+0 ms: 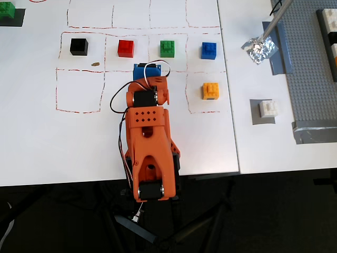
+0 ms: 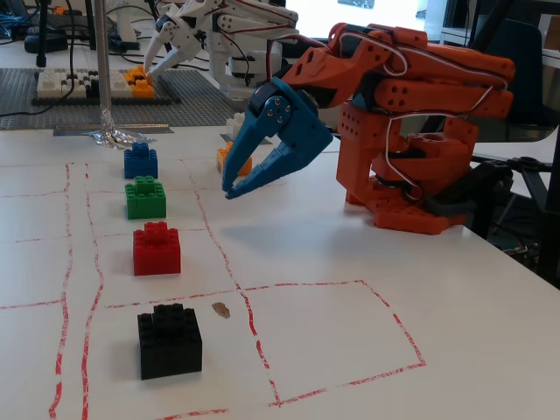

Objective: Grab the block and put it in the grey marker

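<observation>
— What sat closest to my fixed camera?

— The black brick [image 2: 169, 340], on the desk [image 2: 350, 254]. At its one o'clock my pincer [image 2: 229, 191] hung with blue jaws shut, holding nothing.

— And the block?

— Overhead, the white block [image 1: 269, 108] rested on the grey marker [image 1: 256, 117], at three o'clock from the orange brick [image 1: 210, 90], well apart from the pincer.

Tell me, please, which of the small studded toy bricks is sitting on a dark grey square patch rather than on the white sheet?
The white studded brick, resting on the dark grey square patch; the nearby bricks stand inside red-outlined cells.
</observation>
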`<state>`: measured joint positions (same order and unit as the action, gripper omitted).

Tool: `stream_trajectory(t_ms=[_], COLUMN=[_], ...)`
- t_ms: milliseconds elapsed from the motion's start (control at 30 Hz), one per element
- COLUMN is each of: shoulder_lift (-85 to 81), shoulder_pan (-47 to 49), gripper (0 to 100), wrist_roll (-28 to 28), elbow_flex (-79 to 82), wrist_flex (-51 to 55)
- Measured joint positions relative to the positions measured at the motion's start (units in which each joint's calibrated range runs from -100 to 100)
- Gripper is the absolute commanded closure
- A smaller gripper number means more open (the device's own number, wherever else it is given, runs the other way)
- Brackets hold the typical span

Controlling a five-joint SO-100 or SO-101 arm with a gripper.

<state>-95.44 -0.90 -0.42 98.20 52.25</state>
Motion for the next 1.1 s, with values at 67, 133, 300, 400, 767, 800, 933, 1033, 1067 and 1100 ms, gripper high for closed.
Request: stream_trajectory(t_ms=[67, 133, 300, 400, 767, 800, 933, 1033, 1067, 1100], shoulder_lift=[-1.8, -2.32, -2.06, -2.06, -2.06, -2.06, -2.06, -2.06, -2.06, -2.06], shoulder_pan=[0.0, -0.1, 0.0, 0.0, 0.0, 0.0, 0.0, 0.0, 0.0, 0.0], gripper=[100, 100, 100, 100, 100, 100, 100, 100, 100, 100], wrist_roll=[0.0, 0.0, 0.0, 0.0, 0.15, 0.15, 0.15, 0.15, 0.15, 0.15], elbow_flex=[0.0, 0.72, 0.72, 0.72, 0.72, 0.72, 0.72, 0.72, 0.72, 0.72], wrist_flex=[0.0, 0.0, 0.0, 0.0, 0.0, 0.0, 0.0, 0.0, 0.0, 0.0])
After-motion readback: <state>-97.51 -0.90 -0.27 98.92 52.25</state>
